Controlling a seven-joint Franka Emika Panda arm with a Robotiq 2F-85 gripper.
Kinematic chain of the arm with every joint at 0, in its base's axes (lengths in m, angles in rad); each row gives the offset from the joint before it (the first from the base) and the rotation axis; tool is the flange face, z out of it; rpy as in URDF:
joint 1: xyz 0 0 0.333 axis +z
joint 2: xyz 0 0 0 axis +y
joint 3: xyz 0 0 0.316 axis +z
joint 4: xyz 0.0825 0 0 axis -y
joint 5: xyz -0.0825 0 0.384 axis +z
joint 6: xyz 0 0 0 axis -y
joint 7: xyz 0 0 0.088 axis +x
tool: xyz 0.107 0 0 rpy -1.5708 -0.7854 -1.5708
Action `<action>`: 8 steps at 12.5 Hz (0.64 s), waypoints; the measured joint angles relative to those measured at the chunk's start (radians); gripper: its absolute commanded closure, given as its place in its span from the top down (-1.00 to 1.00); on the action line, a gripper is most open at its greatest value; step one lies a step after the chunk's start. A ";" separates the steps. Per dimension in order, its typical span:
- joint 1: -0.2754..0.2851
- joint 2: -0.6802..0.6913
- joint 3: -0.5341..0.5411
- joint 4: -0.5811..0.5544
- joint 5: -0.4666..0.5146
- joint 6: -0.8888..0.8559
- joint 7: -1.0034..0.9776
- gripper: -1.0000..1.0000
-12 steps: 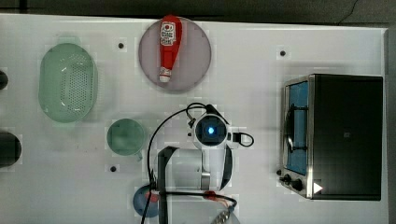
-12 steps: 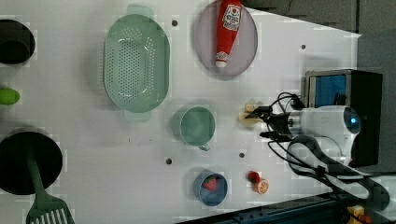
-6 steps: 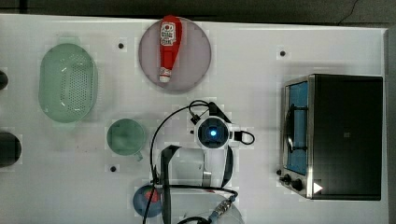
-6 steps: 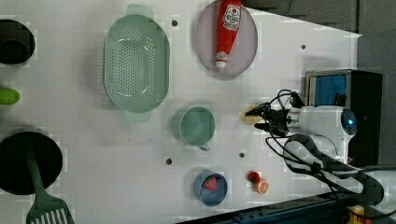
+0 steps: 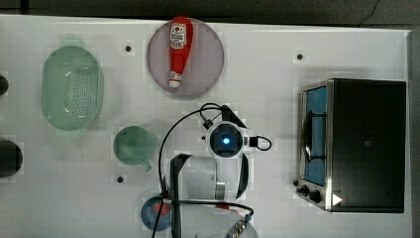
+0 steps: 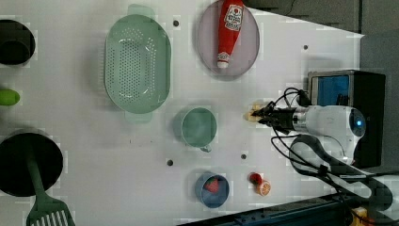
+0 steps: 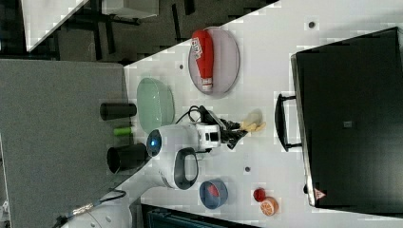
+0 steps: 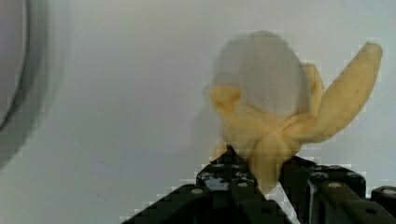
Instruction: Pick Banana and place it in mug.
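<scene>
On the white tabletop (image 6: 94, 155), the mug (image 6: 198, 127) stood just to the left view's left of the pincer (image 6: 263, 114), whose fingers pinched the half-peeled banana (image 8: 273, 116) by its lower end.

The claw (image 7: 239, 131) points straight down from the white arm (image 7: 176, 142), black fingers right up against the half-peeled banana (image 7: 253, 122) lying on the white table (image 7: 266, 71). Above the claw in the right view there's a ketchup bottle (image 7: 203, 59) on a grey plate (image 7: 229, 57). The black toaster oven (image 7: 351, 118) sits just past the banana. Below the claw: a blue bowl (image 7: 213, 194), and an orange slice (image 7: 269, 205) beside a small red fruit (image 7: 259, 194).
</scene>
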 measured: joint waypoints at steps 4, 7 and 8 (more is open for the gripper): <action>0.003 -0.270 -0.036 0.006 0.012 -0.388 0.000 -0.46; -0.018 -0.473 -0.042 0.135 0.012 -0.663 0.000 -0.46; -0.020 -0.517 -0.046 0.195 0.003 -0.706 0.001 -0.46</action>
